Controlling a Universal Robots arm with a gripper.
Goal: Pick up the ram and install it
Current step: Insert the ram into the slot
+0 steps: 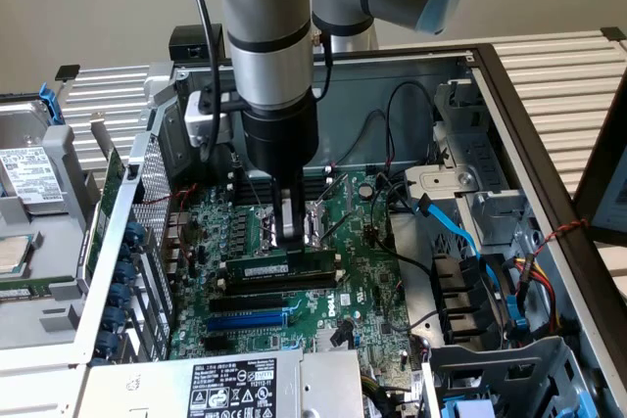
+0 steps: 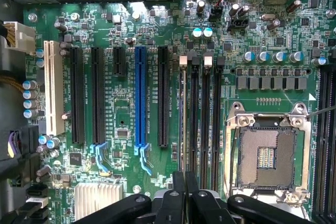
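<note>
Exterior view: the gripper (image 1: 292, 239), fingers clenched together, stood upright with its tips at the top edge of the ram (image 1: 257, 268); a pinch on it could not be confirmed. The ram stood on edge along a black memory slot (image 1: 294, 284), at 12 o'clock of the blue slot (image 1: 250, 321), on the motherboard (image 1: 372, 276).

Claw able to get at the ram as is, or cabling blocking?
Likely yes: the claw looks shut on the ram at the black memory slots; blue cables lie well off toward the exterior view's right.
</note>
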